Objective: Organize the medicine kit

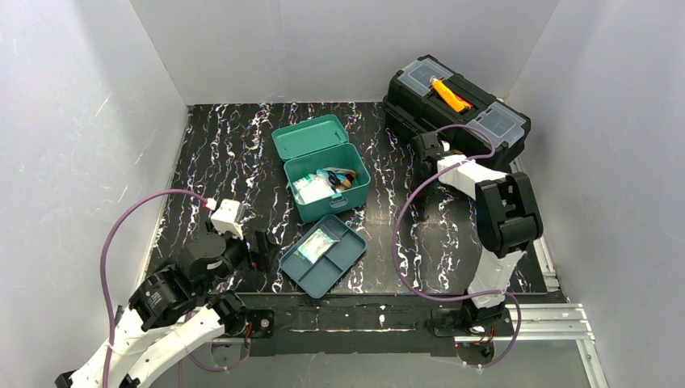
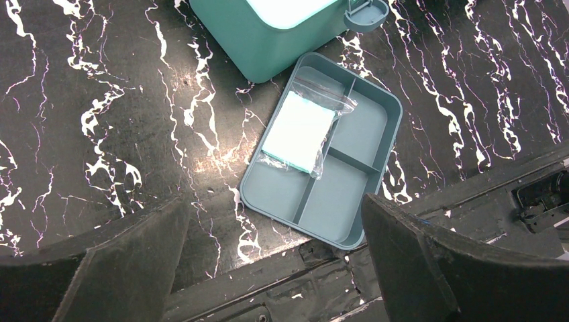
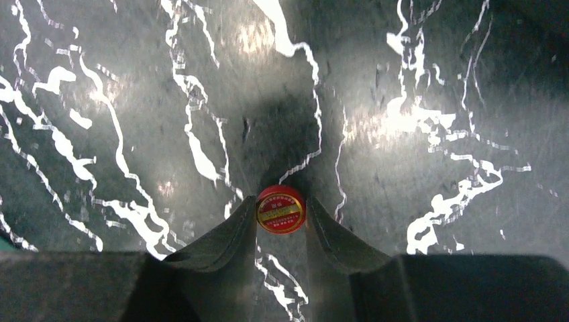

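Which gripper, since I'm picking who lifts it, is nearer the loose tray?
Left. The left gripper hovers beside the tray; the right gripper is farther, near the black toolbox.

A robot lab cell. Its plain white panels point(image 1: 323, 48) enclose a black, white-veined tabletop point(image 1: 226, 162), with aluminium rails point(image 1: 549, 315) near right.

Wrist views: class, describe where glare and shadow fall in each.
Right wrist view: white glare patches on the glossy tabletop, a dark shadow just beyond the red cap. Left wrist view: a warm glare patch left of the tray; the fingers look dark, soft.
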### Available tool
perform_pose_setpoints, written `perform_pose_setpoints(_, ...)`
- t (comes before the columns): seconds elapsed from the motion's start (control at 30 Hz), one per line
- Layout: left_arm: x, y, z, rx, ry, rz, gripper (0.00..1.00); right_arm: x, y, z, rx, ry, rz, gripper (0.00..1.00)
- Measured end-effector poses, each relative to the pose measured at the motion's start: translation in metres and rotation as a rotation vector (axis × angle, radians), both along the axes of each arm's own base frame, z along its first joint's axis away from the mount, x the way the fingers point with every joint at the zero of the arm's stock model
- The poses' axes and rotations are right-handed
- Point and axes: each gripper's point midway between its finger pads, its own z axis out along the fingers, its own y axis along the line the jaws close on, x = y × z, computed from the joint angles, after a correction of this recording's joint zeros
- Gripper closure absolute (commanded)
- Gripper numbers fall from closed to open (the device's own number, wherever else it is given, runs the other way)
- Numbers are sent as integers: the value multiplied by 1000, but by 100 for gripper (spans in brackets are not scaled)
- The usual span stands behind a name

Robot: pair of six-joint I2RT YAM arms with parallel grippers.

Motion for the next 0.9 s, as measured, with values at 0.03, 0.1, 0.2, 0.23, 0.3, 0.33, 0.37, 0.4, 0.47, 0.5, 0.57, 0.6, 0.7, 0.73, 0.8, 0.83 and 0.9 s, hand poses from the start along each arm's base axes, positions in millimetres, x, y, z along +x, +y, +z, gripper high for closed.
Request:
perform_pose_setpoints(0.03,0,0,0,0,0,0,2,-3,0,2,3,-2,3,89)
perform_pose_setpoints(0.1,0,0,0,0,0,-1,2,-8,4,10,7,-14,14,89)
perform_pose_setpoints(0.2,0,0,0,0,0,0,2,-17,17,30,22,-61,53,89)
perform_pose_setpoints(0.23,0,0,0,0,0,0,2,-20,22,37,28,-78,68,89)
perform_pose_setpoints(0.3,0,0,0,0,0,0,2,-30,36,54,43,-119,112,89)
perform_pose_setpoints(0.33,0,0,0,1,-1,1,2,-37,44,62,51,-140,136,89)
perform_pose_setpoints(0.37,0,0,0,1,-1,2,2,-44,50,69,57,-159,159,89)
perform_pose_setpoints(0.4,0,0,0,2,-1,2,2,-51,57,76,63,-177,182,89)
perform_pose_setpoints(0.47,0,1,0,2,-1,4,2,-67,68,86,78,-208,231,89)
perform_pose_setpoints(0.5,0,1,0,3,-1,5,2,-77,74,91,91,-223,260,89)
perform_pose_setpoints(0.57,1,1,0,4,-1,7,2,-94,84,97,121,-247,310,89)
perform_pose_setpoints(0.6,1,2,0,5,-1,9,2,-104,89,99,138,-255,342,89)
perform_pose_setpoints(0.7,1,2,-1,7,-1,14,2,-125,101,105,185,-268,414,89)
perform_pose_setpoints(0.73,1,3,-1,7,-2,16,2,-129,105,106,201,-271,435,89)
perform_pose_setpoints(0.8,1,3,-1,8,-2,19,2,-142,115,107,232,-274,487,89)
perform_pose_setpoints(0.83,1,4,-1,9,-1,20,2,-146,119,107,244,-278,507,89)
perform_pose_setpoints(0.9,1,4,-1,10,-1,21,2,-157,129,105,265,-283,562,89)
